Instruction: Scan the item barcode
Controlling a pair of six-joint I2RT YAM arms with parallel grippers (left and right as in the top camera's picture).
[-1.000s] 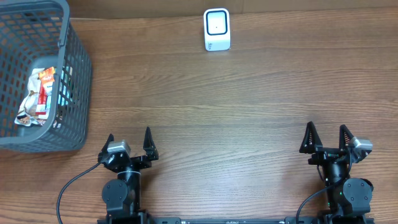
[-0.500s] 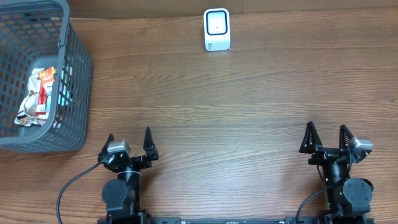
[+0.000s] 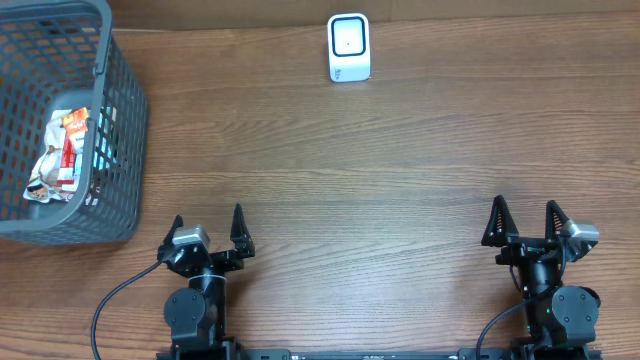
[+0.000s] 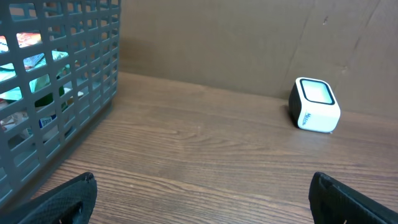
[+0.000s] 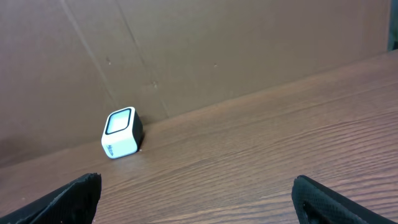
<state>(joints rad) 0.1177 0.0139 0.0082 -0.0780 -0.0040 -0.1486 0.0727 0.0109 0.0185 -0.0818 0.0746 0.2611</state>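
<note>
A white barcode scanner (image 3: 349, 47) with a dark window stands at the far middle of the wooden table; it also shows as the scanner (image 4: 314, 105) and the scanner (image 5: 122, 133) in the wrist views. Packaged items (image 3: 66, 150) lie in the grey basket (image 3: 125, 120) at the far left; through the mesh the items (image 4: 25, 68) show again. No barcode can be made out. My left gripper (image 3: 208, 230) rests at the near left, open and empty. At the near right my right gripper (image 3: 524, 222) is open and empty too. Both are far from the scanner.
A brown cardboard wall (image 5: 199, 50) backs the table behind the scanner. Bare wood (image 3: 350, 180) lies between the grippers and the scanner. The basket's wall (image 4: 68, 81) stands close on the left of my left gripper.
</note>
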